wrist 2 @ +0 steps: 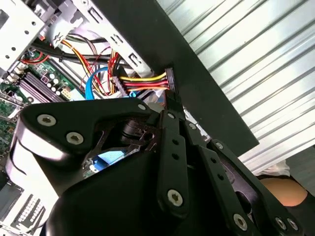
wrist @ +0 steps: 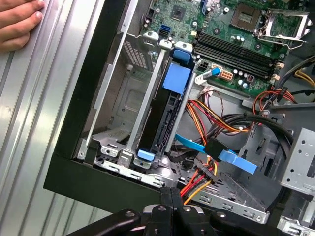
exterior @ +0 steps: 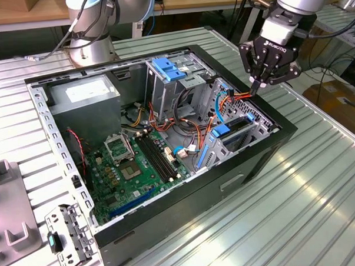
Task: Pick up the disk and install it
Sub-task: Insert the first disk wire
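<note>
Disk [wrist: 166,115] seated in case [exterior: 249,162] bay; gripper [exterior: 257,85] jaws pinched together, holding power plug [wrist 2: 170,78], apparently still unconnected

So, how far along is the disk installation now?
Done: the disk already sits in its bay of the case. In hand: the gripper, fingers shut, is holding the power connector, no disk. Left: the blue data cable seems not plugged into the disk.
</note>
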You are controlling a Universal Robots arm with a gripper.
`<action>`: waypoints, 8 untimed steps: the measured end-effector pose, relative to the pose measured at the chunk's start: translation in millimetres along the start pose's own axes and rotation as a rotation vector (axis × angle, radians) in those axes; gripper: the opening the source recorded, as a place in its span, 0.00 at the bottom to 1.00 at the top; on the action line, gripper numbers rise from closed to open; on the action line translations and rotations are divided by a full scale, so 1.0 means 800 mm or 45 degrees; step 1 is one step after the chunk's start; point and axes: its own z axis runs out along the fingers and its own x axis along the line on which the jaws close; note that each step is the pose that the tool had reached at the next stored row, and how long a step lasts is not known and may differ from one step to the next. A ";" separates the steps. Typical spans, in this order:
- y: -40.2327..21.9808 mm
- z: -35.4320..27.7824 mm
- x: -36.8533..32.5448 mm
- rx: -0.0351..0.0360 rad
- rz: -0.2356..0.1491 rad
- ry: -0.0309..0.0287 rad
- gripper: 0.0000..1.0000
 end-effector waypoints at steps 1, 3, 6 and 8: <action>-0.0015 0.0000 -0.0010 0.0001 -0.002 -0.0001 0.11; -0.0037 0.0000 -0.0025 0.0002 -0.006 -0.0002 0.11; -0.0038 0.0000 -0.0025 0.0001 -0.006 -0.0001 0.11; -0.0039 0.0001 -0.0026 0.0002 -0.010 -0.0001 0.11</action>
